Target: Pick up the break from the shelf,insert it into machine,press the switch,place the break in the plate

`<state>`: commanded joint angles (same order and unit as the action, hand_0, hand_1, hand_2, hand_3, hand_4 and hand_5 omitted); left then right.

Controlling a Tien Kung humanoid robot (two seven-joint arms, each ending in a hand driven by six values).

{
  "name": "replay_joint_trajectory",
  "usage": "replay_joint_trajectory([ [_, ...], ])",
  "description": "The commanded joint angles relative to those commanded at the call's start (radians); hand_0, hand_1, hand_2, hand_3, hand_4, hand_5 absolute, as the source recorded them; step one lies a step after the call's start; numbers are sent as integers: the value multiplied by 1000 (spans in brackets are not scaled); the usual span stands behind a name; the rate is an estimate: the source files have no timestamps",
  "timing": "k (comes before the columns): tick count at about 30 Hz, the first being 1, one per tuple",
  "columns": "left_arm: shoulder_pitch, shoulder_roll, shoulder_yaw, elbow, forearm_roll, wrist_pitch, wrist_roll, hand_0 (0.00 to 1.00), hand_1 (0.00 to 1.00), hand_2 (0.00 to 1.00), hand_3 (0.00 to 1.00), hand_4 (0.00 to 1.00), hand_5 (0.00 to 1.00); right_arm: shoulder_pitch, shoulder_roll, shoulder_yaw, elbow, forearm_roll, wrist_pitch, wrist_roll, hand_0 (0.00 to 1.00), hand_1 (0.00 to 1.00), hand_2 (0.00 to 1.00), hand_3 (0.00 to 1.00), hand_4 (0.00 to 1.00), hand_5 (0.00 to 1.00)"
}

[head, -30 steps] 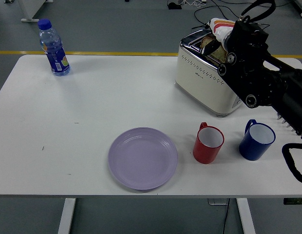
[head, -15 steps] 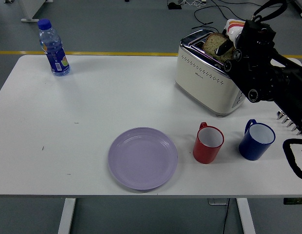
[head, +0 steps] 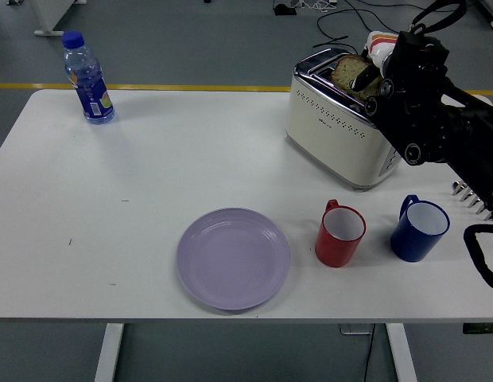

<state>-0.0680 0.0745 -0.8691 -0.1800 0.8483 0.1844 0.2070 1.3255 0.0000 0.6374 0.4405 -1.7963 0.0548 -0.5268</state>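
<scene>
A brown slice of bread (head: 346, 70) stands in the top slot of the cream toaster (head: 334, 131) at the back right of the table, its upper half sticking out. My right hand (head: 372, 78) hovers at the toaster's top right, its black tip overlapping the slice's right end. I cannot see whether it grips the bread. The lilac plate (head: 233, 258) lies near the front edge, centre, with nothing on it. The left arm is out of view.
A red mug (head: 340, 233) and a blue mug (head: 419, 229) stand in front of the toaster, under my right forearm. A water bottle (head: 87, 78) stands at the back left. A white and orange object (head: 380, 40) shows behind the hand.
Over the last second my right hand drew back to the right, uncovering the bread in the slot. It has hardly moved in the last half second.
</scene>
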Motion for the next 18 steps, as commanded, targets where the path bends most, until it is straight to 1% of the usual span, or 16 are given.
replay_joint_trajectory([
  [1,0,0,0,0,0,0,0,674,571,613,654,392,998,0,0,-2,1,1,-2,1,340,346,408,534,687,189],
  [6,0,0,-2,0,2,1,1,674,571,613,654,392,998,-1,0,-19,7,16,-13,6,340,346,408,534,687,189],
  [7,0,0,-2,0,2,1,1,673,570,611,654,393,998,-1,0,-22,7,19,-15,7,289,328,412,514,577,55],
  [9,0,0,-1,0,1,1,1,673,570,611,654,393,998,-3,0,-28,8,25,-29,11,289,328,412,514,577,55],
  [12,1,1,-1,0,0,2,1,673,570,611,654,393,998,-4,0,-34,10,41,-32,15,289,328,412,514,577,55],
  [13,1,0,-1,0,-1,2,1,672,564,610,653,394,998,-5,0,-37,12,44,-34,17,267,323,401,504,508,2],
  [18,0,1,2,0,-4,3,0,672,564,610,653,394,998,-8,0,-43,16,62,-31,21,267,323,401,504,508,2],
])
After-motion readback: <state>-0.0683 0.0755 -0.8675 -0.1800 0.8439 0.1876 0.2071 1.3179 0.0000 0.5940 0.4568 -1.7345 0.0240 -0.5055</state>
